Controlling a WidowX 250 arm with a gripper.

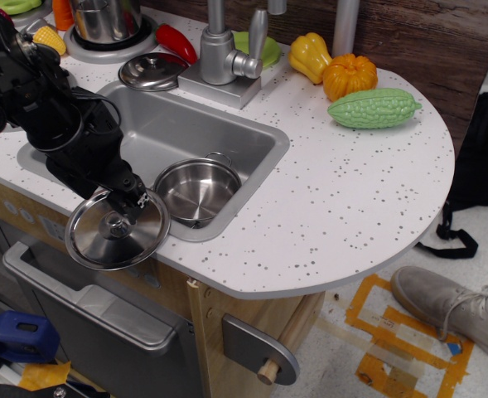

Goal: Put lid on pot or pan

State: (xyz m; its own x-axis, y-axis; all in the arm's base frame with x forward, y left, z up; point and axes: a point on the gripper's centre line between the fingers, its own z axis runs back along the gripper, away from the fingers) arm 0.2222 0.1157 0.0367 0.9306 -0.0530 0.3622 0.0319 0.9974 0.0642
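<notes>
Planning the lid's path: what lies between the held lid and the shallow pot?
Only the sink's near rim, in the one view; lid and pot almost adjoin.

lids: 2 (117,230) (152,70) | pots: 2 (197,191) (107,18) | toy vegetables: 6 (374,108) (350,75) (309,55) (176,41) (49,38) (264,48) | faucet: 1 (223,50)

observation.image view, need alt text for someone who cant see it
A black robot gripper holds a round shiny steel lid with a central knob tilted over the counter's front edge, beside a small shallow steel pot sitting uncovered in a grey sink. Behind stand a faucet, a duller grey lid and plastic vegetables.
</notes>
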